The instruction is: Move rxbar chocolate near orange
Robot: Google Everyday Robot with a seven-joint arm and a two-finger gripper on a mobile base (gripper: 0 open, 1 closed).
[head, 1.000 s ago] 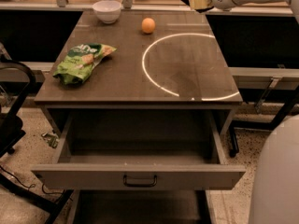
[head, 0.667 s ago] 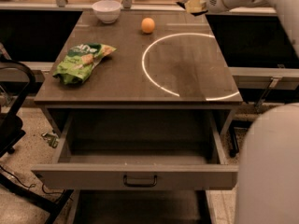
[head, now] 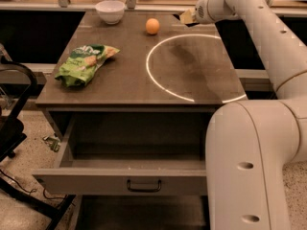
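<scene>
The orange (head: pixel 152 26) sits on the brown table top (head: pixel 120 75) near its far edge, right of centre. My gripper (head: pixel 186 17) hangs over the table's far right corner, a short way right of the orange and apart from it. The white arm (head: pixel 268 37) reaches to it from the right. The rxbar chocolate is held in my gripper.
A white bowl (head: pixel 110 11) stands at the far left of the table. A green chip bag (head: pixel 84 63) lies on the left side. A bright ring of light (head: pixel 192 66) marks the right half. The drawer (head: pixel 129 171) below stands pulled open. A black chair (head: pixel 14 123) is at left.
My gripper has moved left, from above the table's far edge to over its far right corner. The arm's lower links have swung further into the right foreground.
</scene>
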